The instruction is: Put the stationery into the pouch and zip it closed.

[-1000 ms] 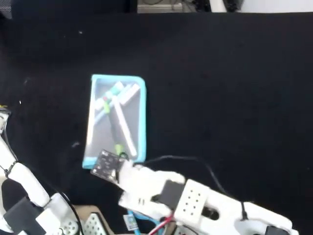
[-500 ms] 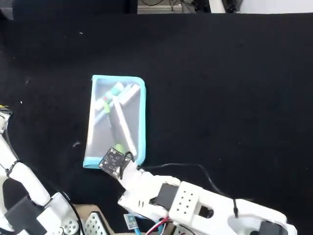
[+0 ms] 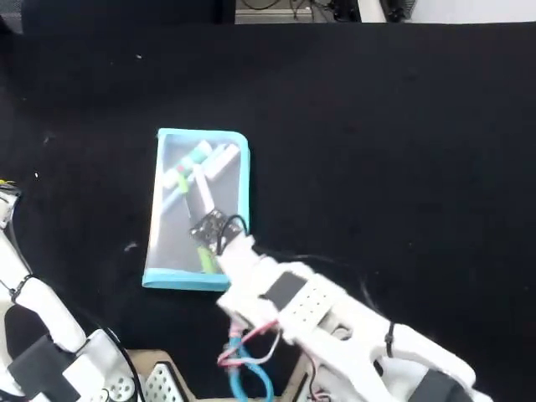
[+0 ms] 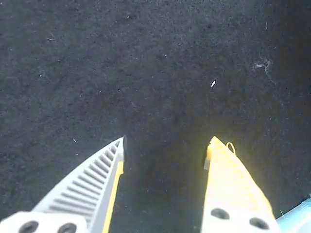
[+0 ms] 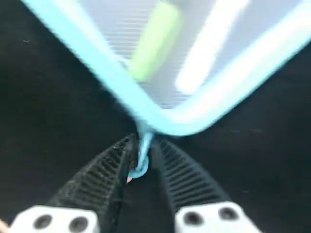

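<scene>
You were working in what looked like a robotics lab or test room, not a home or a shop. The bench [image 3: 402, 126] was covered edge to edge in plain black cloth flecked with lint. Two white plastic arms stood at its near edge, the left arm [image 3: 38, 335] and the right arm [image 3: 335, 327], and bare coloured wires [image 3: 247, 364] looped from the right one. The left pincer [image 4: 167, 141] had ribbed plastic fingers, one grey and one yellow. Beyond the bench's far edge ran a pale strip [image 3: 285, 10] with what seemed to be cables, too cut off to tell more
</scene>
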{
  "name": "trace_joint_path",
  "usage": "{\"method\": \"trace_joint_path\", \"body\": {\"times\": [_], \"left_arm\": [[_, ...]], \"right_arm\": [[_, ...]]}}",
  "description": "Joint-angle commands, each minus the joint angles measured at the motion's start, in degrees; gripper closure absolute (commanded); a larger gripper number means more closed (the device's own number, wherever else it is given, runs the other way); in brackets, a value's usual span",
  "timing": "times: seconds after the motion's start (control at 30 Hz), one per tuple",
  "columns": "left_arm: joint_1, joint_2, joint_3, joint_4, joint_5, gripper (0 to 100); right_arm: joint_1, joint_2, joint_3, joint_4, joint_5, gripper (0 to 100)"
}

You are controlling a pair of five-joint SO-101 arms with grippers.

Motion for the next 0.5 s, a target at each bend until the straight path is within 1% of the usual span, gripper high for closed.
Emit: {"method": "trace_joint_path", "body": {"times": [0.0, 0.07, 0.13, 0.23, 0.33, 0.37, 0.47], "left_arm": [[0.0, -1.0, -2.9, -0.4, 0.4, 73], [0.0, -1.0, -2.9, -0.4, 0.4, 73], [0.0, -1.0, -2.9, -0.4, 0.4, 73], [0.0, -1.0, -2.9, -0.4, 0.4, 73], [0.0, -1.0, -2.9, -0.4, 0.4, 73], [0.0, -1.0, -2.9, -0.4, 0.4, 73], [0.0, -1.0, -2.8, -0.4, 0.4, 73]], "right_arm": [[8.7, -4.0, -4.7, 4.1, 12.9, 98.8], [12.0, -5.5, -6.0, 4.7, 16.1, 98.7], [13.5, -6.5, -6.5, 4.7, 18.0, 98.7], [13.3, -6.2, -5.7, 4.7, 20.5, 98.7], [10.8, -6.1, -4.1, 4.7, 21.1, 98.2], [9.9, -6.1, -3.7, 5.0, 20.9, 96.3], [6.9, -6.4, -4.4, 9.0, 20.5, 85.3]]}}
